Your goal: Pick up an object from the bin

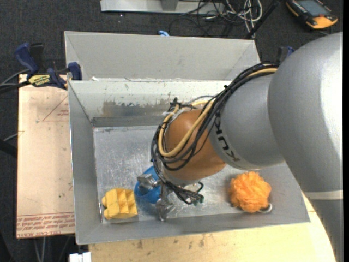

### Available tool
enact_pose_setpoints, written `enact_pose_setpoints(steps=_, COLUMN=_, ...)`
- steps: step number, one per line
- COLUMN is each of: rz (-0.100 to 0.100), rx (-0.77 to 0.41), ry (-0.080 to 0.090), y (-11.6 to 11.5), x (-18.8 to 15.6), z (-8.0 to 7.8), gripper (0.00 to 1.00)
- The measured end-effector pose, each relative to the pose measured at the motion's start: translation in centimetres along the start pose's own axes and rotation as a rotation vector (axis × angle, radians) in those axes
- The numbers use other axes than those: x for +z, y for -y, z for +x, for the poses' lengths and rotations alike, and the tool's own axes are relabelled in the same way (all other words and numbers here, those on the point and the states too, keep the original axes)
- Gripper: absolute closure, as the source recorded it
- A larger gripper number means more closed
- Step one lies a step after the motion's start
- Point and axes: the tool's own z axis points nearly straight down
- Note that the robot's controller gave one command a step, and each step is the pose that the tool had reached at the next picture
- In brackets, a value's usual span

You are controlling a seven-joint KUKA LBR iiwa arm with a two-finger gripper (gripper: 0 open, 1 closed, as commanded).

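Note:
My gripper [162,207] hangs low near the bin's front wall, under the orange wrist cover. A blue rounded object [144,194] lies right against its left side, partly hidden by the gripper body. Whether the blue object sits between the fingers is hidden. A yellow block with bumps on top [120,203] lies in the front left corner, a short way left of the gripper. An orange fluffy sponge ball [250,191] rests to the right of the gripper near the front wall.
The arm and its cables cover the middle and right of the bin. Bare bin floor shows at the back left, behind the yellow block.

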Motion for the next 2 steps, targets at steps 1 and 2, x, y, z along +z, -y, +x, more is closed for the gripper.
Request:
enact_pose_setpoints(steps=1, rz=-0.002, rx=0.0, ry=-0.007, y=-0.03, x=-0.25, z=0.12, gripper=1.0)
enact_pose_setpoints(steps=2, rz=-0.005, rx=0.001, ry=-0.017, y=-0.14, x=-1.08, z=0.22, gripper=1.0)
